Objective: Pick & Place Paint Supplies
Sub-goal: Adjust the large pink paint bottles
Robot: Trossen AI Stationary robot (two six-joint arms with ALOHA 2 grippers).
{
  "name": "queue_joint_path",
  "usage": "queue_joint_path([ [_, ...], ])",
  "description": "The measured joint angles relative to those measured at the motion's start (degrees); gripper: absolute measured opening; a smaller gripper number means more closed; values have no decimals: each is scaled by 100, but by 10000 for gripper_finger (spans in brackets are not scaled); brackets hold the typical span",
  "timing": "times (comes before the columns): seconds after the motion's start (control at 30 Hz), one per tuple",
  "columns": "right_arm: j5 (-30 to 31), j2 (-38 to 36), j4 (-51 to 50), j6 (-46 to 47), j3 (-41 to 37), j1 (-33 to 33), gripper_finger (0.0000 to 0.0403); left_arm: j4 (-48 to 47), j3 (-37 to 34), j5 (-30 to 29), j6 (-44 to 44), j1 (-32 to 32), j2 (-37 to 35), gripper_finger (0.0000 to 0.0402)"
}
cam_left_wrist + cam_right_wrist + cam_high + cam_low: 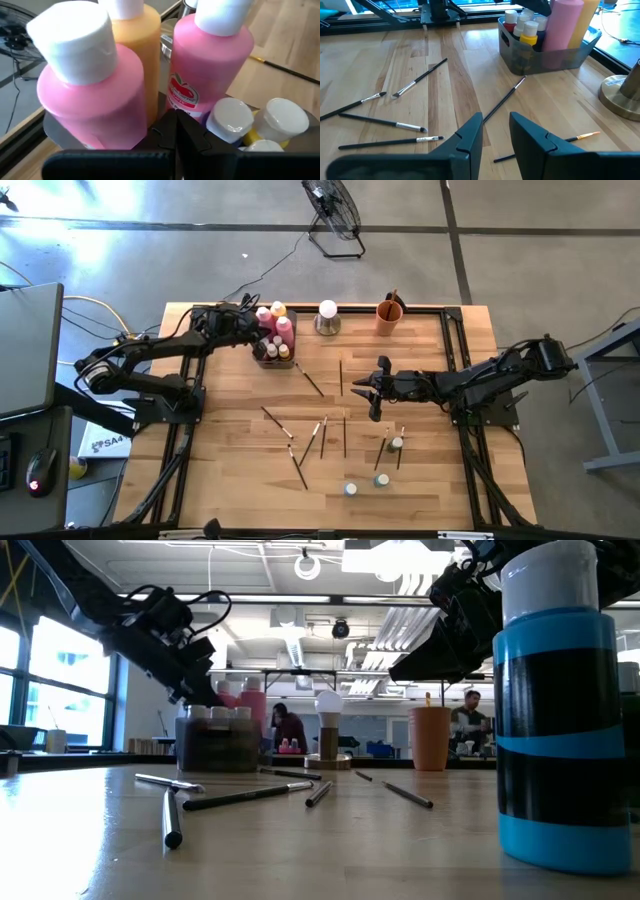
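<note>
Left gripper [262,332] (fingers shut, empty) overhangs glossy pink bottles [150,90]; right gripper [376,390] parted, empty.

Four cameras around one wooden table [240,480].

One looks straight down; one sits at tabletop level, facing the room. Each wrist camera looks past its own fingers: the left close against the grey tray [547,57], the right farther off, sharing it.

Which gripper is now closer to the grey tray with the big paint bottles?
The left gripper: it is shut right at the grey tray. The right gripper is open mid-table, well away.
</note>
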Motion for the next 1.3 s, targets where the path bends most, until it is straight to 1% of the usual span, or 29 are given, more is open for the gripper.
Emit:
queue_joint_path([
  [0.07, 0, 0, 1, 0, 0, 0, 91, -50, 73, 107, -4, 0, 12, 0],
  [0.17, 0, 0, 2, 0, 0, 0, 91, -163, 220, 419, -5, -3, 18, 0],
  [0.23, 0, 0, 0, 0, 0, 0, 91, -303, 352, 471, -4, -7, 13, 0],
  [0.37, 0, 0, 0, 0, 0, 0, 91, -552, 485, 266, 110, -45, 13, 0],
  [0.6, 1, 0, -2, -1, 0, 1, 91, -764, 582, 311, 153, -130, -187, 0],
  [0.9, 0, 0, -7, 0, 0, 2, 91, -1114, 582, 280, 164, -364, -882, 0],
  [1.13, -2, 0, -21, 0, 0, 2, 91, -1714, 587, -259, 145, -600, -1357, 0],
  [1.3, -2, 0, -28, 0, 0, 2, 91, -1876, 585, -332, 140, -892, -1577, 0],
])
